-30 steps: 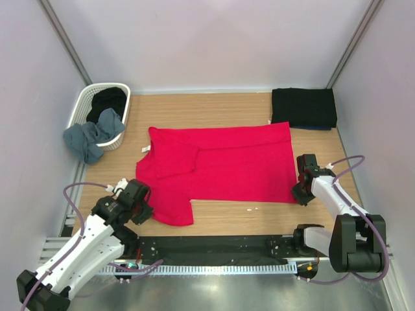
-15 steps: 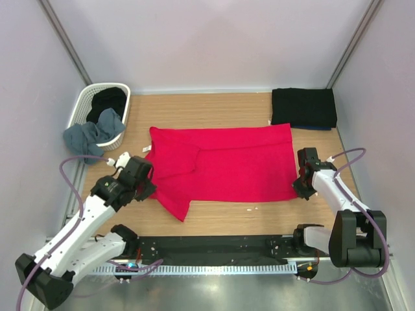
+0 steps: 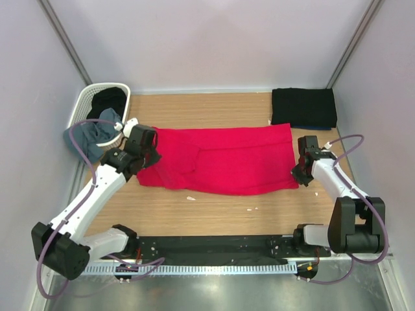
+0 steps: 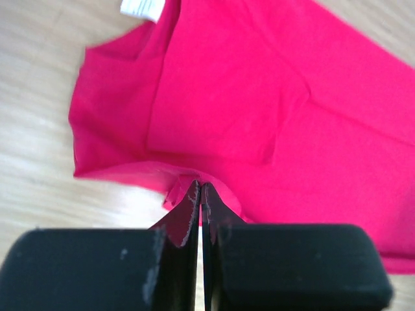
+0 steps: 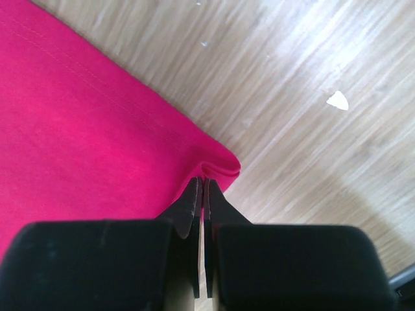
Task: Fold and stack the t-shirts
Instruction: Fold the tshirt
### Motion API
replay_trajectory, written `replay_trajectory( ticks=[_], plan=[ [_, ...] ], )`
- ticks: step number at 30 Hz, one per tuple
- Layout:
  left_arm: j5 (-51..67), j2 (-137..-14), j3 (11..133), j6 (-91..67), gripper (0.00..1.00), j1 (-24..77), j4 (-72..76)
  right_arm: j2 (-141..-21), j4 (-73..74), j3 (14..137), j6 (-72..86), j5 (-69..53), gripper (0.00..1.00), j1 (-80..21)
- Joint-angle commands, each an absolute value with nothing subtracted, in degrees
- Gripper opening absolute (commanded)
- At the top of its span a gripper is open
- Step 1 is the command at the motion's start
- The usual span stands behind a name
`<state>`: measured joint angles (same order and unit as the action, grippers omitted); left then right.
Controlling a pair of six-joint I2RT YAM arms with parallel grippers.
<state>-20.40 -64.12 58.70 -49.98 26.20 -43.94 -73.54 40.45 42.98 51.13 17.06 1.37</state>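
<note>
1. The red shirt [image 3: 220,162] is spread across the middle of the desk [image 3: 214,217], with its length running from left to right of the frame. One sleeve appears to be folded in on top near the left end.
2. The left claw [image 3: 146,148] is pinched shut on the red shirt's edge at the left end. In the left wrist view a small ruck of red cloth is seen caught at the closed tips.
3. The right claw [image 3: 300,176] is likewise closed tight, on the shirt's lower right corner. In the right wrist view the hem is seen curled over at the tips.
4. As finished work, a folded black pile [image 3: 303,107] is laid at the upper right of the desk, right next to the red shirt.
5. The red shirt is judged to be in mid-fold, with a long fold across its width being made. Further folds and its placing on the pile are not yet done.
6. At the upper left, a grey-blue shirt [image 3: 87,139] is draped over the rim of the white basket [image 3: 83,100], and a black shirt [image 3: 109,98] is lying inside it. Both are unfolded, so roughly the larger part of the task is judged to be left.
</note>
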Motion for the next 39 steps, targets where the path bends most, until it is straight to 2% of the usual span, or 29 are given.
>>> replay_trajectory(
  ticks=[1,16,39],
  plan=[
    [-18.28,-65.82,63.36,-42.81,0.00,24.26,-36.40,-74.18,37.18,46.31,50.10,16.88,0.01,1.67],
    [-18.81,-77.69,73.65,-34.11,0.00,23.73,-31.99,-80.50,27.95,50.27,46.06,14.42,0.01,3.25],
    [-20.48,-79.98,76.64,-31.03,0.00,20.74,-30.67,-83.76,25.14,54.14,40.87,12.57,0.01,4.57]
  ],
)
